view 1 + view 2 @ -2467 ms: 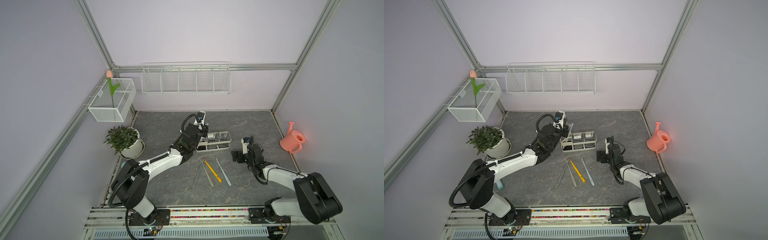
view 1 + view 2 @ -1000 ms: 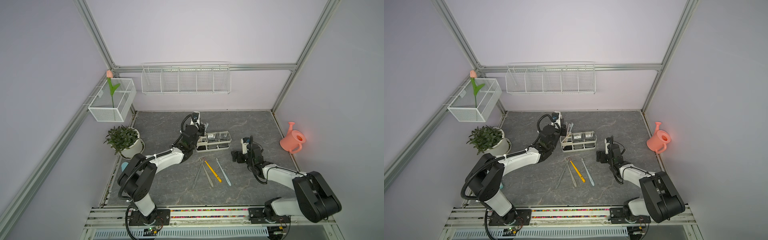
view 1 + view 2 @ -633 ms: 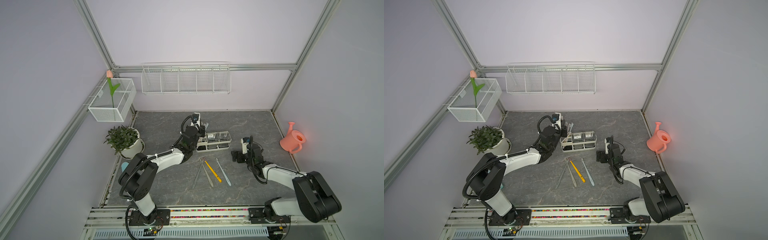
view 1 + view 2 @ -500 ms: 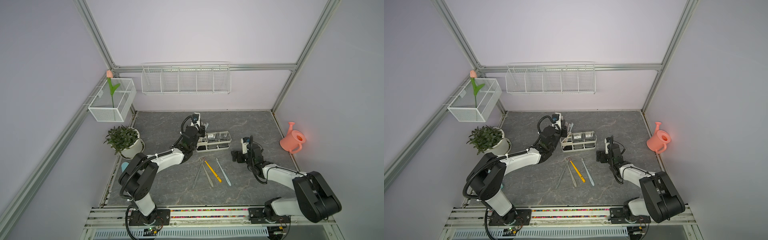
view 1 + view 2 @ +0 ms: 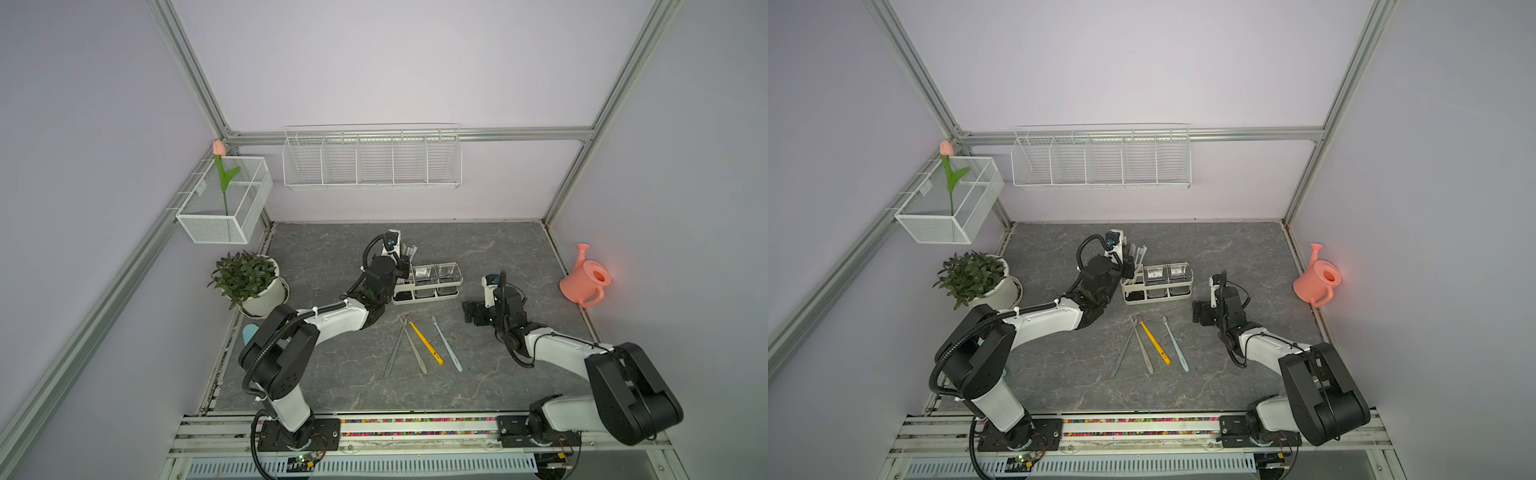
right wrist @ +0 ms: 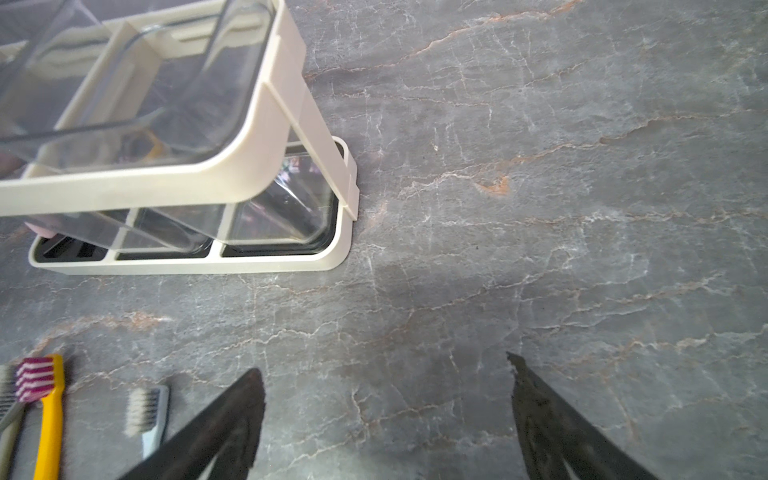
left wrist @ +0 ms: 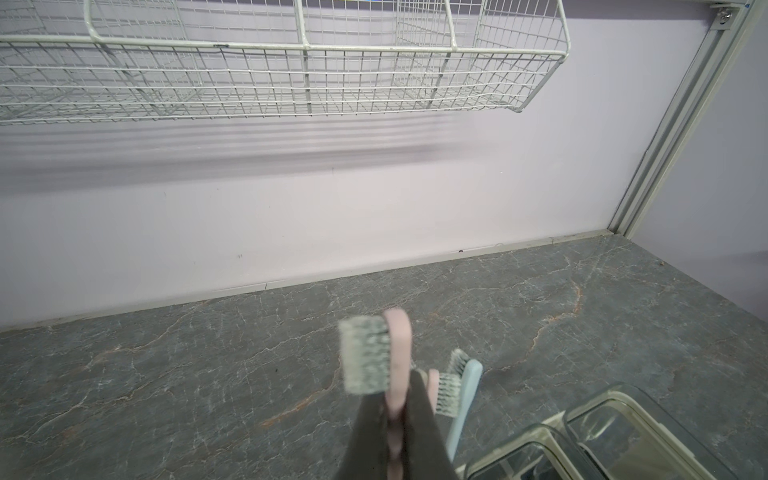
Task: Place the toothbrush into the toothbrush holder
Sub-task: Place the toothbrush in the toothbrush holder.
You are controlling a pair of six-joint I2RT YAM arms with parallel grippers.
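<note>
My left gripper [image 7: 395, 401] is shut on a pink toothbrush [image 7: 398, 345], held upright with its bristle head above the fingertips. In both top views this gripper [image 5: 401, 268] [image 5: 1128, 266] is at the left end of the cream toothbrush holder [image 5: 426, 300] [image 5: 1156, 301]. A light blue brush [image 7: 466, 395] and another pink one stand in that end compartment. The held brush's lower end is hidden. My right gripper [image 6: 384, 370] [image 5: 471, 313] is open and empty, low over the table to the right of the holder [image 6: 266, 166].
Several toothbrushes lie on the table in front of the holder, among them a yellow one [image 5: 424, 344] [image 6: 48, 419] and a light blue one [image 5: 446, 345]. A potted plant [image 5: 249, 280] stands at the left and a pink watering can [image 5: 584, 282] at the right. A wire basket [image 7: 291, 75] hangs on the back wall.
Since the earliest frames my left arm has shifted slightly left with the pink toothbrush; over the last second it has barely moved. The right arm has stayed still.
</note>
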